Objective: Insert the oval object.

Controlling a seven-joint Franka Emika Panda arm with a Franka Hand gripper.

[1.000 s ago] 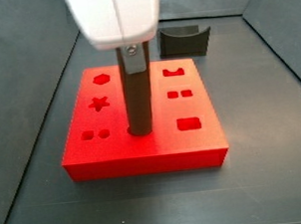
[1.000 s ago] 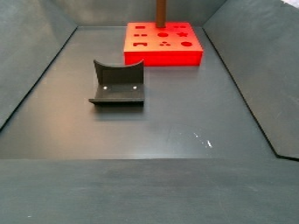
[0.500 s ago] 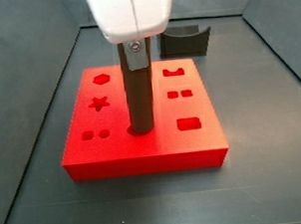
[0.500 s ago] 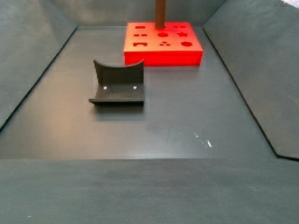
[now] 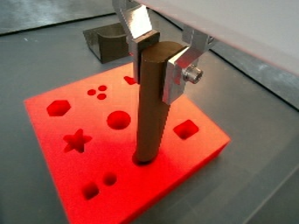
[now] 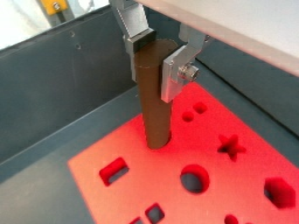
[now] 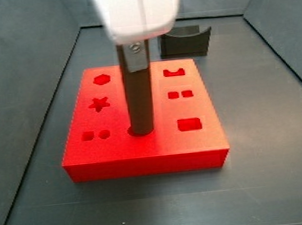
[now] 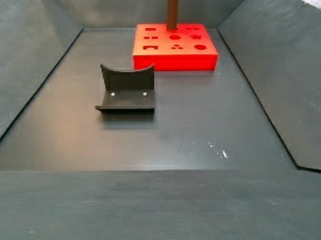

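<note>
The oval object, a long brown peg, stands upright with its lower end just over a hole near the front middle of the red block. My gripper is shut on the peg's top; in both wrist views the silver fingers press its two sides. The gripper sits right above the block. The peg also shows at the top edge of a side view, on the block.
The dark fixture stands on the grey floor apart from the block; it shows behind the block in a side view and in a wrist view. Grey walls enclose the floor. The block has several other shaped holes.
The gripper's white body has shifted slightly to the right in the side view. The peg still stands just over the same hole.
</note>
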